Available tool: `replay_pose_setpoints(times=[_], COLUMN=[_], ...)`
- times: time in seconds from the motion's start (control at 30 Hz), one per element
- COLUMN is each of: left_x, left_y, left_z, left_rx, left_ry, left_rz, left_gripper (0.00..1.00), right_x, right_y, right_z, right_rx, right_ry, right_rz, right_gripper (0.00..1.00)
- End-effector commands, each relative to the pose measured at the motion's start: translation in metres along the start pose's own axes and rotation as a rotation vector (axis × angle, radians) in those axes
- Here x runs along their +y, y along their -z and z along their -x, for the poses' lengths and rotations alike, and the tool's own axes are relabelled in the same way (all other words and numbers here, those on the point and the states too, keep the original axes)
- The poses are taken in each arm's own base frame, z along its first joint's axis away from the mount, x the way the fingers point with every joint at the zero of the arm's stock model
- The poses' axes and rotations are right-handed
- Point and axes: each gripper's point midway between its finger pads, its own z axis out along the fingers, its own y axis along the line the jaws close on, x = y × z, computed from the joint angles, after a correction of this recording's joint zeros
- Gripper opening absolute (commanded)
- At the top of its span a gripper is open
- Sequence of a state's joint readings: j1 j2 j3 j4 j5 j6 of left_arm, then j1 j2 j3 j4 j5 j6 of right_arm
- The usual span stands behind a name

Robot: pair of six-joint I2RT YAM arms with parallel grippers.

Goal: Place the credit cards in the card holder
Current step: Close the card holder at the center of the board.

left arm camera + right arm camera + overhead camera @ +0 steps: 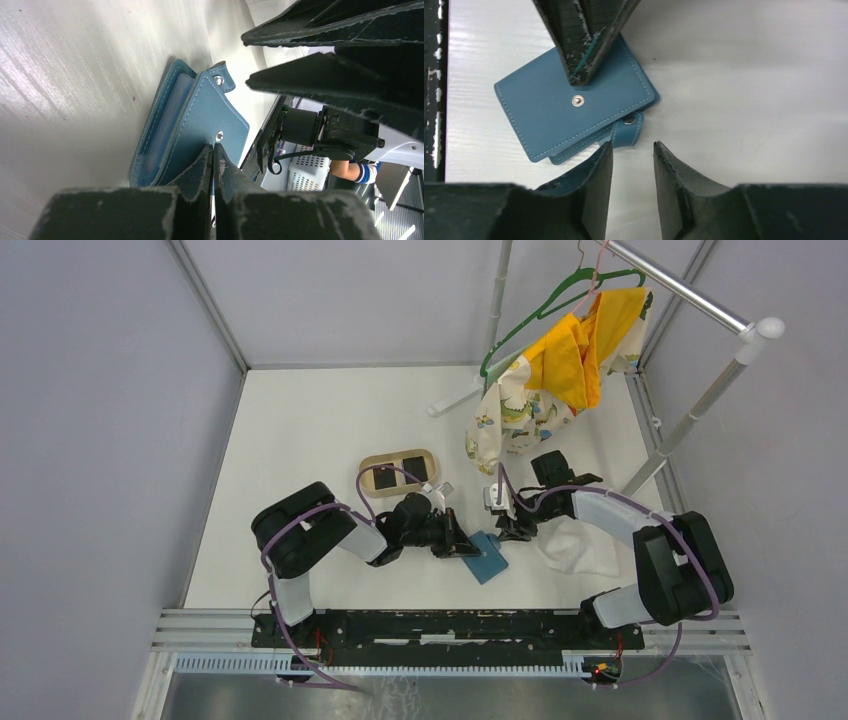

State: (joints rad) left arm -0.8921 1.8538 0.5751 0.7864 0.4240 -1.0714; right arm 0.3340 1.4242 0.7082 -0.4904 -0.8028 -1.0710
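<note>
The blue card holder lies on the white table between the arms, its cover slightly lifted. My left gripper is shut, its tips resting on the holder's cover just below the round snap. Its fingers also show in the right wrist view, over the holder. My right gripper is open and empty, its tips just short of the holder's strap tab. In the top view it is at the holder's far edge. Two black credit cards lie in the tan tray. No striped card shows.
A white cloth lies under the right arm. A clothes rack with a green hanger and a yellow patterned garment stands at the back right. Grey walls enclose the table.
</note>
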Motion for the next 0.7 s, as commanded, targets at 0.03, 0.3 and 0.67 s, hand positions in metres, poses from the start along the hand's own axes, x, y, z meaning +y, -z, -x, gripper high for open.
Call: replay_pose_setpoints(times=[0.03,0.3,0.67], left_x=[0.034,0.033,0.033], left_y=[0.000,-0.001,-0.001], left_z=[-0.014,-0.014,-0.014], left_rx=[0.039,0.041,0.041], left_ry=[-0.003,-0.004,-0.004], left_rz=[0.108,0.105,0.097], left_gripper=[0.06,0.06,0.06], right_x=[0.022,0.005,-0.015], right_y=[-0.008,-0.017,-0.019], right_z=[-0.001,-0.005,-0.008], right_rx=[0.000,0.025,0.049], right_ry=[0.054,0.009,-0.046], right_rz=[0.091,0.032,-0.094], right_gripper=[0.50,0.59,0.41])
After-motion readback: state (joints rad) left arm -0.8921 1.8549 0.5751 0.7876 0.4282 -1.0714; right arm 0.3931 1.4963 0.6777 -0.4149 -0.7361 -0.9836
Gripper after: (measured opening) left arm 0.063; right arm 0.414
